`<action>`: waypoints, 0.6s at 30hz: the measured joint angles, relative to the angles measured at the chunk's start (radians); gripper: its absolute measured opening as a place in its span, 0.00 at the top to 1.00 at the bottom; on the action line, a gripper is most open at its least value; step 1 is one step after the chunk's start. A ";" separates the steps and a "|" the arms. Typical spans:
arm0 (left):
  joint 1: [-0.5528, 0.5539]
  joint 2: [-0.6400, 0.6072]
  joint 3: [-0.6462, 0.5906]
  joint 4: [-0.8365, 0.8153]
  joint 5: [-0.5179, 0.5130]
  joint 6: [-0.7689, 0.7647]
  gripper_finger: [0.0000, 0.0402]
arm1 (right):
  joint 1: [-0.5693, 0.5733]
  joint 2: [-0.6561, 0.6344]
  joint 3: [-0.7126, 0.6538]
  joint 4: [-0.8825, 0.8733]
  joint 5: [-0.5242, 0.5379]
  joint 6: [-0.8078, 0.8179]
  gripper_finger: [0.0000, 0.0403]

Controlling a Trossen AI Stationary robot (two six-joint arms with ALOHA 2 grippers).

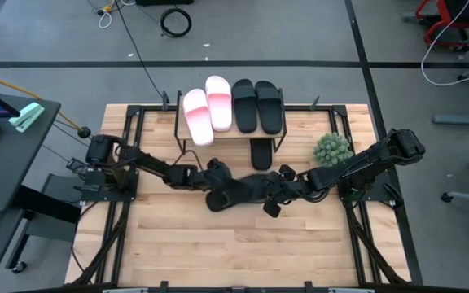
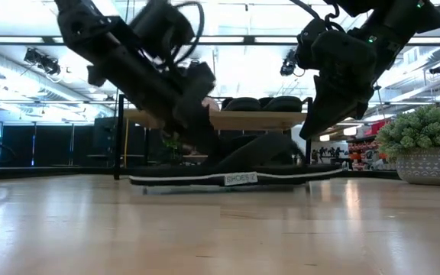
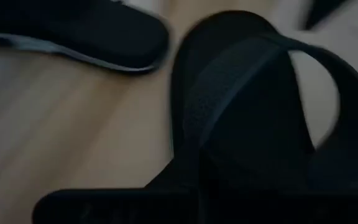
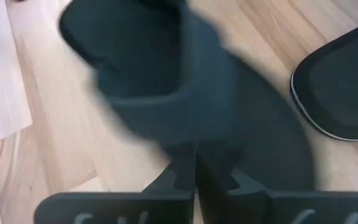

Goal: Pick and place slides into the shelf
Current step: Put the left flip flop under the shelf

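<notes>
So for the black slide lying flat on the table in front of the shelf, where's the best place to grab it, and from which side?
Probably the strap. The black slide lies sole-down on the table, and its strap arches up clear of the footbed, leaving a gap a finger can slip under. Coming from above, with one finger inside the arch and one outside, looks safer than pinching the thin sole edge against the wood.

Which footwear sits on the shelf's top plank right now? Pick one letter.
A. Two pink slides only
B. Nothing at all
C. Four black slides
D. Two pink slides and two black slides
D: in the high view the shelf carries two pink slides side by side with two black slides on its wood plank top.
</notes>
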 joint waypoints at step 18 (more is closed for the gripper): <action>-0.139 -0.050 0.307 -0.909 -0.331 -0.432 0.99 | 0.076 0.000 0.000 -0.040 0.099 0.008 0.97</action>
